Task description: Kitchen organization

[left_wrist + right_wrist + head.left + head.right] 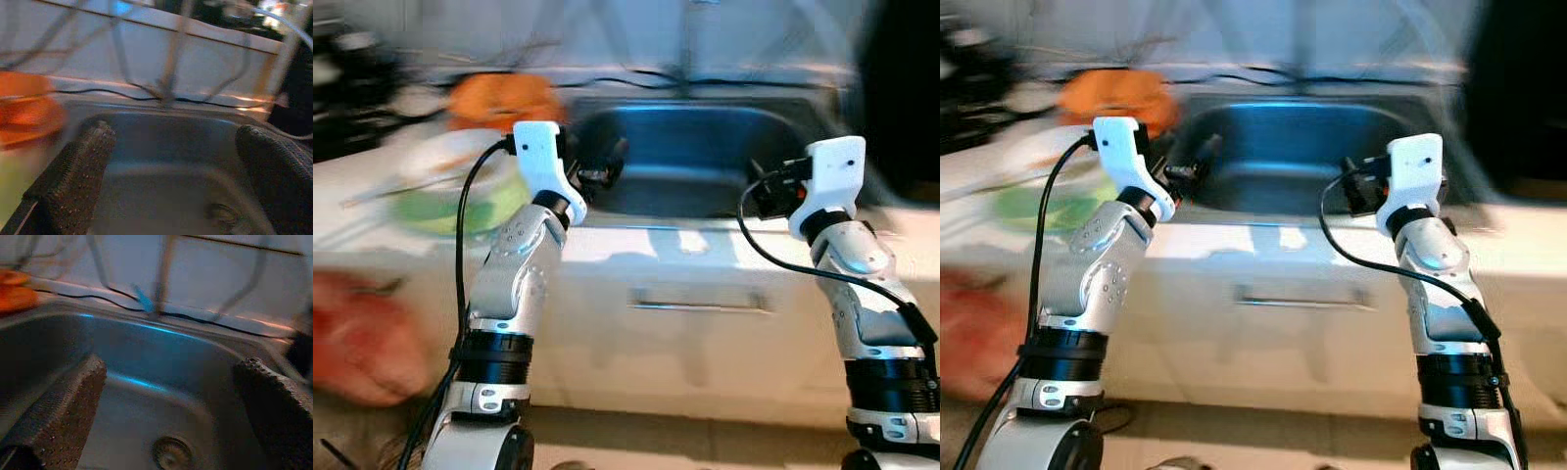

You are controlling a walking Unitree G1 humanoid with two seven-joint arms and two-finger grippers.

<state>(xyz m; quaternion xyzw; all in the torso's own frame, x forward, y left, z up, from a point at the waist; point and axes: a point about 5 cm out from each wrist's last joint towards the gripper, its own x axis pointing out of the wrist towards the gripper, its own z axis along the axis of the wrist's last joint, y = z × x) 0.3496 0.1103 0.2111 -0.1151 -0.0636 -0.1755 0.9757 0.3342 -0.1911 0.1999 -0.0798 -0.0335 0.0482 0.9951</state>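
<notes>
Head views, blurred: standing at the sink (705, 147), left gripper (602, 168) and right gripper (769, 191) raised at its near rim; orange thing (504, 98) and green bowl (460, 201) on the table beyond the left jaws.

Left wrist: jaws gaping wide, empty, basin between them.

Right wrist: jaws wide, empty, drain (171, 453) ahead. Likely approaching; next, choosing something to grasp.

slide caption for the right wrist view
Open right gripper poised over the steel sink, drain below.

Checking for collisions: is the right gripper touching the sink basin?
Apart. In the right wrist view the right gripper has its fingers spread with nothing between them, and the sink floor and drain lie beyond.
</notes>
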